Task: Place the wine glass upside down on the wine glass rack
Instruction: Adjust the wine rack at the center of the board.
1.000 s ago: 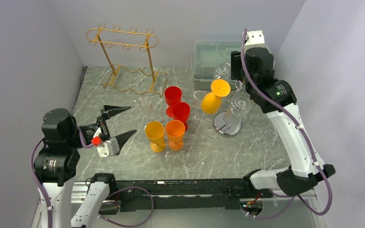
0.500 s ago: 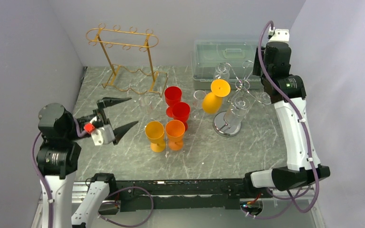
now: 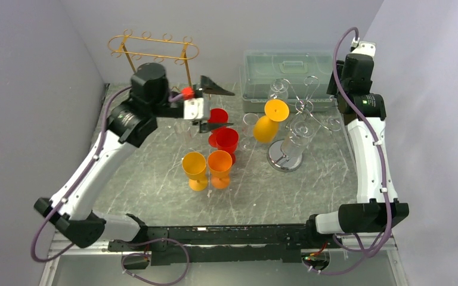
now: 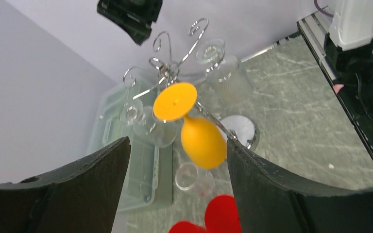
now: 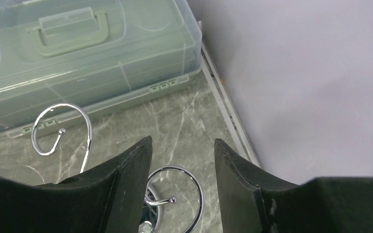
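1. Top external view: takes in the whole counter [image 3: 310, 190]. The left hand [image 3: 229, 109] hovers above the red cups [image 3: 227, 142], fingers spread wide, grasping nothing. The orange wine glass [image 3: 266, 125] hangs tilted, foot up, on the chrome rack [image 3: 283, 161]. The gold rack [image 3: 155, 56] stands well apart at rear left. The right hand's fingers are hidden behind its wrist.
2. Left wrist view: closer on the wine glass [image 4: 203, 141], with its foot caught on a chrome arm and its bowl pointing down. The dark fingers [image 4: 77, 194] frame it, touching nothing.
3. Right wrist view: a closer view of the right hand [image 5: 183, 141], released, jaws partly parted and empty, above a chrome hook loop [image 5: 174, 167]. The clear storage box [image 5: 77, 58] lies beyond.
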`<state>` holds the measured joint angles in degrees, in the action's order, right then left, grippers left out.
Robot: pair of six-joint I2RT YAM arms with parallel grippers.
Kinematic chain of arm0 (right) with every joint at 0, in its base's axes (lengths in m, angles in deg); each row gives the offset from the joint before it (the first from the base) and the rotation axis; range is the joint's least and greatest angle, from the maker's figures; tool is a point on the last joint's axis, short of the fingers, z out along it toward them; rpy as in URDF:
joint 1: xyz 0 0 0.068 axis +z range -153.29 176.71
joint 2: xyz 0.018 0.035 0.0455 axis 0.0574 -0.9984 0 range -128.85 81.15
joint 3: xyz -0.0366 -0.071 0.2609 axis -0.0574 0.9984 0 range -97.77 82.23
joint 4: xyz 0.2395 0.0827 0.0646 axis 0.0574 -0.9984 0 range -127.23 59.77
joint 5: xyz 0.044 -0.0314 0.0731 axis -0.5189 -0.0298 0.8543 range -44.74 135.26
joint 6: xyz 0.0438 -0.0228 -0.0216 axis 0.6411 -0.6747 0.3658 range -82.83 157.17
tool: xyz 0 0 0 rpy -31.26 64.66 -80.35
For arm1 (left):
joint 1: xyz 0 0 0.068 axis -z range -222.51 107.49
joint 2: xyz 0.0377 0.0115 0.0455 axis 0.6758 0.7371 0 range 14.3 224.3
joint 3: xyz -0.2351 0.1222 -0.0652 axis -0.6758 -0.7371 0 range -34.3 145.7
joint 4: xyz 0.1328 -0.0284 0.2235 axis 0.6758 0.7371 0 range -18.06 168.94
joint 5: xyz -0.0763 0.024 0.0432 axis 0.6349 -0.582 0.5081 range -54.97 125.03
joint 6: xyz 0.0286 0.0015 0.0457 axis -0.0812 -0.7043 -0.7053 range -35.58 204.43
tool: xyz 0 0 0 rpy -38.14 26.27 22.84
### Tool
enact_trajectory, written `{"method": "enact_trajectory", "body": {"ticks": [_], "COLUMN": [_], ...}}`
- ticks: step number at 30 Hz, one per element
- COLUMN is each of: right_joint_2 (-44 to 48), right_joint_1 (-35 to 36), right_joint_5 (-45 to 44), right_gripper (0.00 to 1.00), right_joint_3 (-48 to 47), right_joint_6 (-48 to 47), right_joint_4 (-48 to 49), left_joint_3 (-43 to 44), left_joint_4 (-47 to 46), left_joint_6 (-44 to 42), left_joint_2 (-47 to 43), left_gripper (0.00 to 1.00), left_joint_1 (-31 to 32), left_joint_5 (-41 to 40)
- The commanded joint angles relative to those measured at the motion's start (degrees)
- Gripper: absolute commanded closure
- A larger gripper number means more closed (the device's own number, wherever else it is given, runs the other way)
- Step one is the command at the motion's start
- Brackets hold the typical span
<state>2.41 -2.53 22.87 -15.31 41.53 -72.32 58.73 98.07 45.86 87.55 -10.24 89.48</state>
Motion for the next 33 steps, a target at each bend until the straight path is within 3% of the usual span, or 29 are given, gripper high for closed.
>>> {"method": "enact_trajectory", "body": {"ticks": [1,4,9,19,33], "right_joint_2": [1.6,1.7,3.1,5.6,6.7], "right_joint_1": [-2.0,-3.1,-4.9,-5.7,-6.1], "right_joint_5": [2.2,3.7,6.7,9.3,9.9], "right_gripper": [0.48,0.49,0.50,0.51,0.53], "right_joint_3": [2.6,3.7,6.6,10.3,12.3], "right_joint_6": [1.3,2.3,4.1,5.7,6.6], "right_joint_4": [3.8,3.9,4.9,6.9,7.8], "left_joint_3": [9.0,15.9,29.0,46.2,47.2], "left_joint_4": [-2.9,-5.3,-1.2,1.1,-4.3], "left_joint_6": [2.7,10.0,19.3,29.3,33.8], "left_joint_2": [6.1,12.6,24.4,42.1,47.9], "left_gripper": [0.22,0.23,0.24,0.44,0.46], "left_joint_1": [7.1,11.6,16.2,18.1,19.5], "left_joint_5": [-9.7,-15.2,-21.4,-23.2,-24.5]}}
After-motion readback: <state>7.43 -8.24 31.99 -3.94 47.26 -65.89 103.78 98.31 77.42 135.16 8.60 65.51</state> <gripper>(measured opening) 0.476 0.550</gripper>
